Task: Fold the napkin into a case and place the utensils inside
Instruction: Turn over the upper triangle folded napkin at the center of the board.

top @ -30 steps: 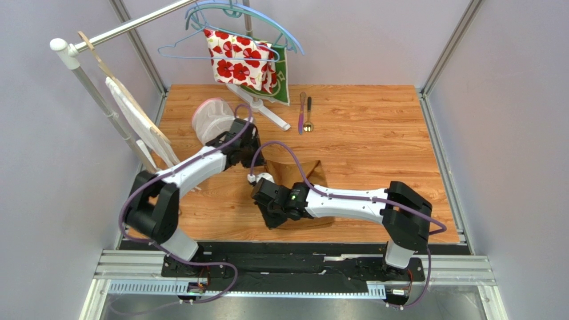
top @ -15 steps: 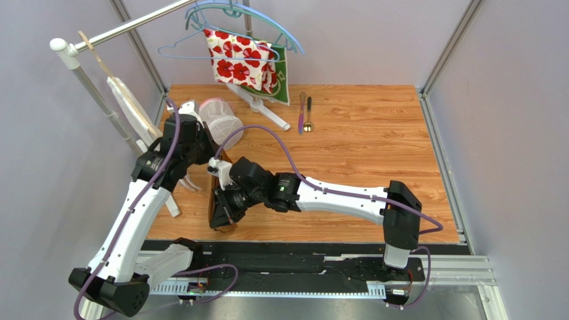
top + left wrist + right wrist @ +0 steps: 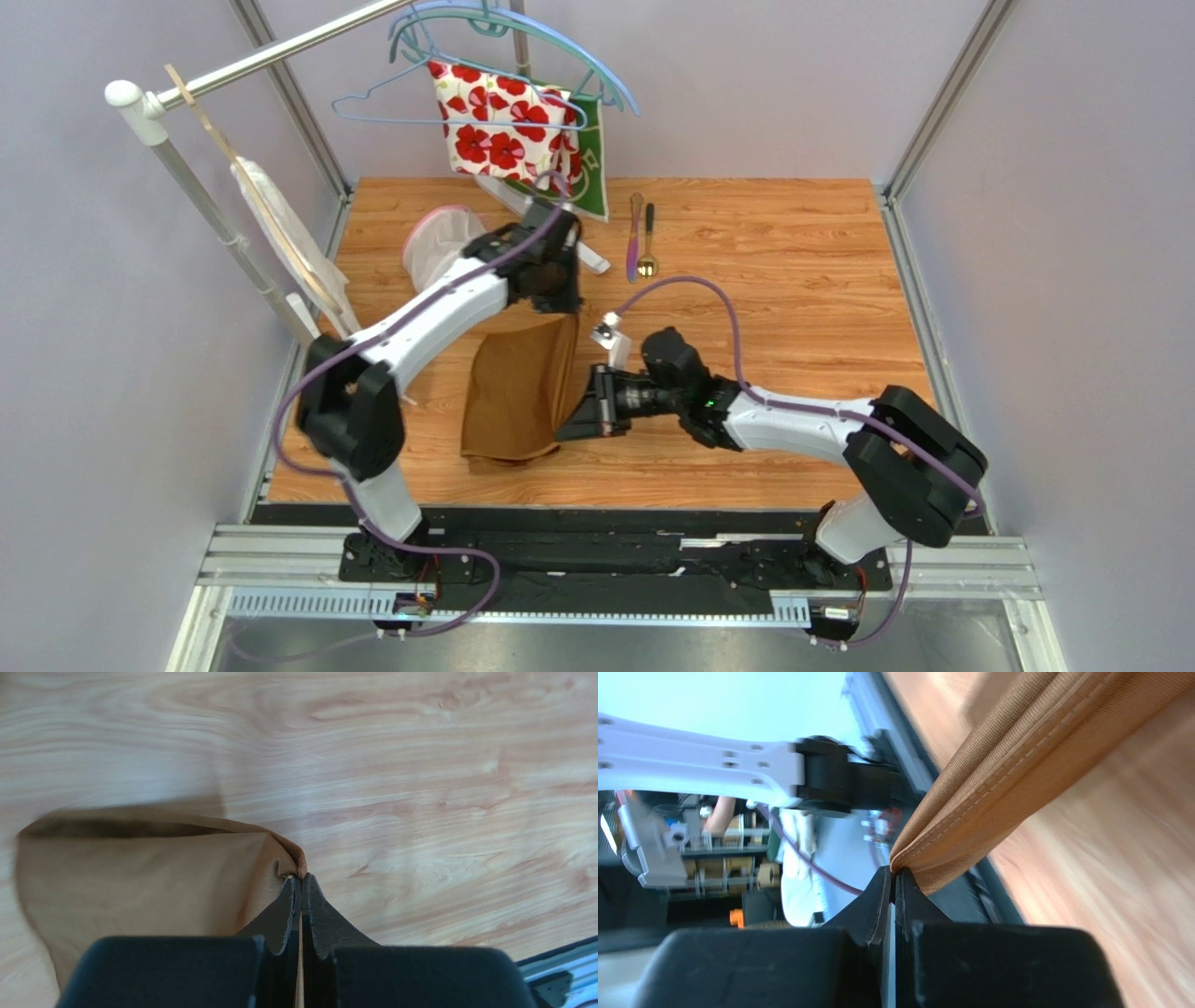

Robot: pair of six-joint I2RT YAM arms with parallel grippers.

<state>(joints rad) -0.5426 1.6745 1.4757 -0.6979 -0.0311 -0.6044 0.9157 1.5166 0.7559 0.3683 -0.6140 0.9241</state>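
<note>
Two grips: left pincer (image 3: 300,882) and right pincer (image 3: 894,875) each pinch the napkin (image 3: 512,399).
Edge just pulled toward 3 o'clock, cloth doubled; utensils (image 3: 640,238) untouched at 12.

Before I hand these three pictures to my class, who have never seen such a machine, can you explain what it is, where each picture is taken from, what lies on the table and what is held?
It is a robot with two arms, each ending in a two-finger gripper. The wide picture looks down from above and behind the arms. The other two come from small cameras on each wrist. On the wooden table lie a brown napkin, a pink knife and a spoon. The left gripper and the right gripper are both shut, each pinching the napkin's edge.
</note>
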